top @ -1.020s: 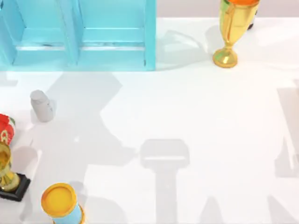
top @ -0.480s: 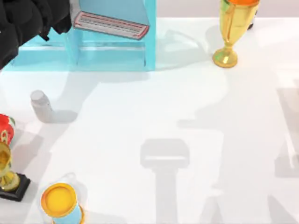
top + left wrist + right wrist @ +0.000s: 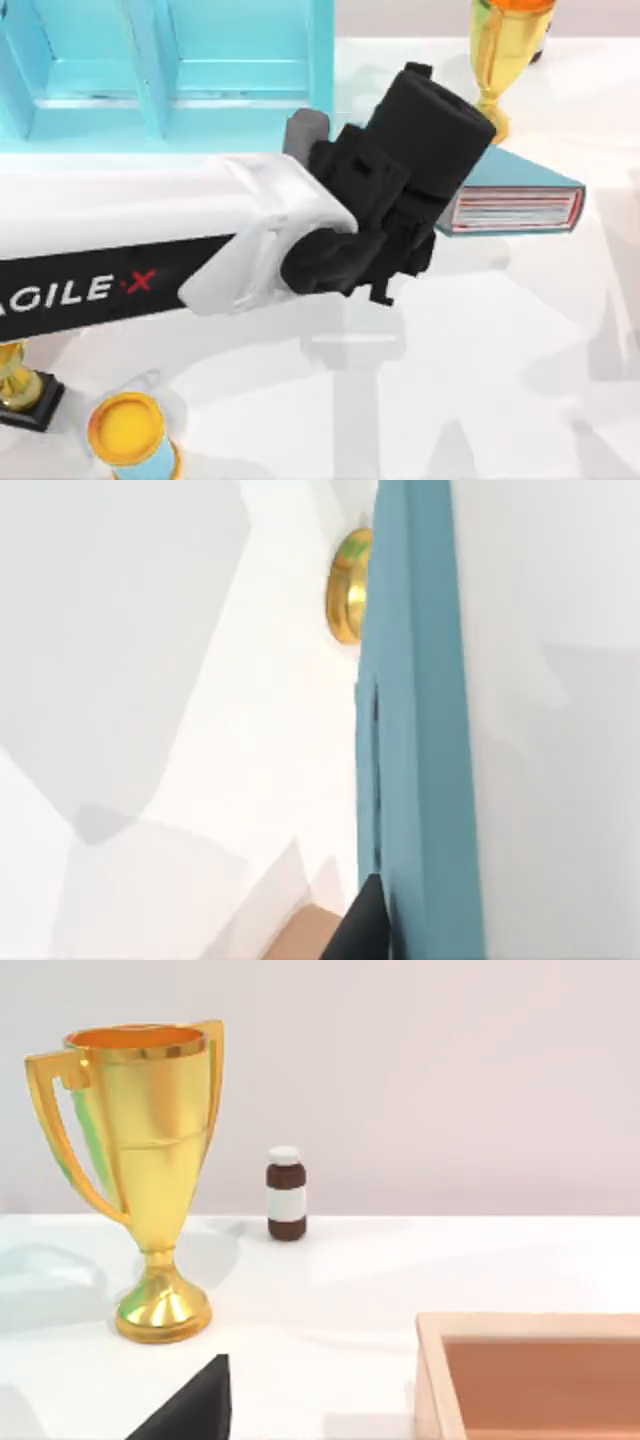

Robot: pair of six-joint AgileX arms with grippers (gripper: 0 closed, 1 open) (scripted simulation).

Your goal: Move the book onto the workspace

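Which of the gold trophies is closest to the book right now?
The tall gold trophy at the table's far right edge, just behind the book. The other trophy, on a black base, stands at the near left.

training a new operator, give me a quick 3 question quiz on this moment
1. True or false: the book sits inside the light-blue shelf unit.
2. Which arm reaches across the workspace with the book? A) left B) right
3. Fill in: the tall gold thing just beyond the book at the table's back right is a ______.

Key: 1 false. 2 A: the left gripper is at the book. 3 trophy.
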